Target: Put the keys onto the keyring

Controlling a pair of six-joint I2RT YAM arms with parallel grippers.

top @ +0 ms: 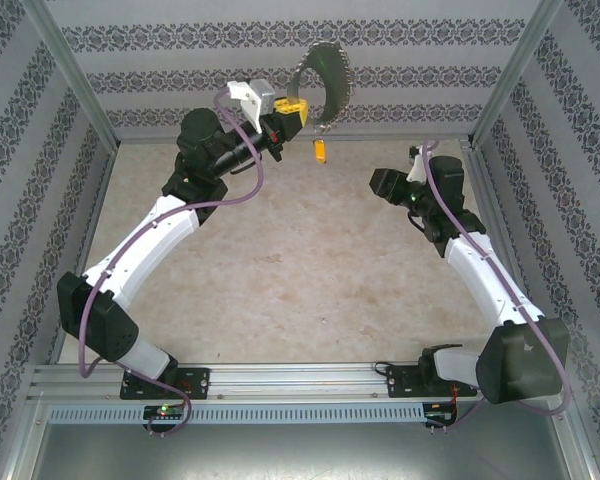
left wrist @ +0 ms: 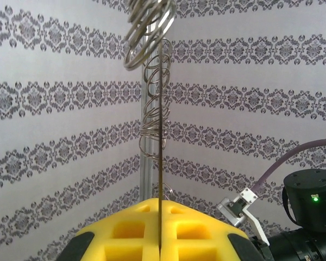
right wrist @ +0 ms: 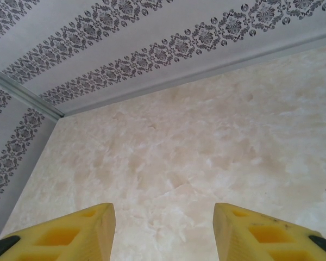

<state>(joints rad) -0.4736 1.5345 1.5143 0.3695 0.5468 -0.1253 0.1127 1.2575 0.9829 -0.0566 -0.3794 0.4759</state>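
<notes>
L fingers pinch keyring upright off surface so yellow key hangs free below; R fingers half-open, empty, prob. on standby.

Three viewpoints: one high at the rear, one riding each wrist.
The top external view looked down and forward from above the arm bases, over the whole bench to the back wall. The left wrist camera sat close behind the left hand, aimed level at a wall corner, and shared the keyring and the right arm with the overhead view. The right wrist camera looked low past the right hand across the bench, which was also seen from above.
</notes>
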